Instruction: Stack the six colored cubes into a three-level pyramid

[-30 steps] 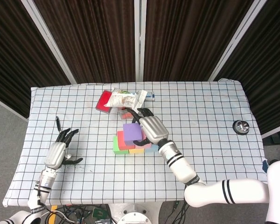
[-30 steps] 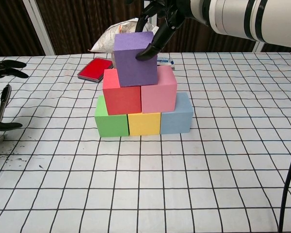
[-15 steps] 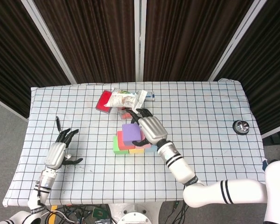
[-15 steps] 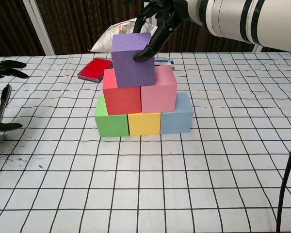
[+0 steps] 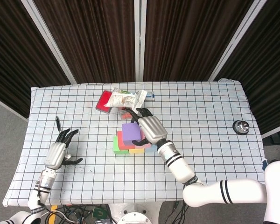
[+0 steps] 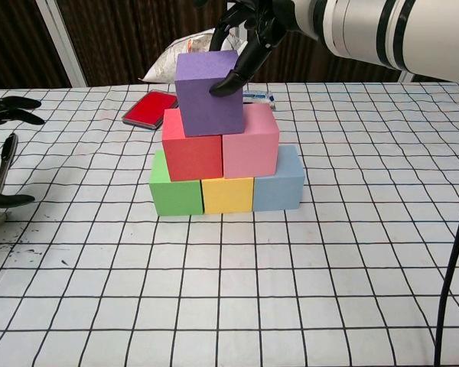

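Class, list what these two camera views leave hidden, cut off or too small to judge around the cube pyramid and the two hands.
- Right hand, chest view: top edge crops it; the grip behind the purple cube is hidden.
- Head view: the purple cube and right hand cover the pink cube and blue cube.
- Left hand: chest view's left edge cuts it off.
- White packet: print too small, either view.
- Small metal object, head view: too small to identify.

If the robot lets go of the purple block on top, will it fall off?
Probably not: the purple block has flat faces and seems to rest on the red block and pink block. It sits turned and off-centre, so a nudge might tip it.
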Controlling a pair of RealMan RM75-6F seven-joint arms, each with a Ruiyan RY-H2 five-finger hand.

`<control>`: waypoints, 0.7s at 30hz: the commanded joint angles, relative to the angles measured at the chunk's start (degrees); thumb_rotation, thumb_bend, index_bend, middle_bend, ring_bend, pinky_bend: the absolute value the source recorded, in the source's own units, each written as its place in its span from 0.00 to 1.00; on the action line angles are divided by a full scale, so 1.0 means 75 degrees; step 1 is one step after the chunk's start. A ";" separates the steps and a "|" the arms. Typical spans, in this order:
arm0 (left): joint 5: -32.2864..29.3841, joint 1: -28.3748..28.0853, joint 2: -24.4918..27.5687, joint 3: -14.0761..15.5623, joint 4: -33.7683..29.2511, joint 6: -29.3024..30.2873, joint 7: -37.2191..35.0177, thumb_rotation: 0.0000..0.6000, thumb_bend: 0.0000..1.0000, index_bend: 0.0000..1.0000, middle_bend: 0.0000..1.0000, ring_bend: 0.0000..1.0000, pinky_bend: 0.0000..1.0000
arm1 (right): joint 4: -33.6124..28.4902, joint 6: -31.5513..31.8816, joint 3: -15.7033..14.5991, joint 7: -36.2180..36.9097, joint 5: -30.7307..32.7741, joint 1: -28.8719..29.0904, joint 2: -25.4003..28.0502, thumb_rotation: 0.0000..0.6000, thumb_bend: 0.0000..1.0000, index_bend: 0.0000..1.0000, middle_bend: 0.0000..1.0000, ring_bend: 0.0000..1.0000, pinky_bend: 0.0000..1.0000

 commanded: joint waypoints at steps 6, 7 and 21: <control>-0.0002 0.0002 0.0003 -0.0003 -0.0004 0.0003 -0.0007 1.00 0.00 0.09 0.13 0.00 0.01 | -0.0001 -0.0018 0.0003 -0.0031 0.0018 -0.0010 0.0005 1.00 0.18 0.00 0.42 0.05 0.00; 0.0001 0.0002 0.0006 -0.0004 -0.0004 0.0007 -0.0007 1.00 0.00 0.09 0.13 0.00 0.01 | 0.0000 -0.0017 0.0002 -0.0037 0.0016 -0.0011 0.0004 1.00 0.18 0.00 0.42 0.05 0.00; 0.0000 -0.0007 0.0020 -0.0007 -0.0008 -0.0010 -0.0027 1.00 0.00 0.09 0.13 0.00 0.01 | -0.0016 -0.0084 -0.0007 -0.0032 -0.0001 -0.0047 0.0030 1.00 0.16 0.00 0.31 0.05 0.00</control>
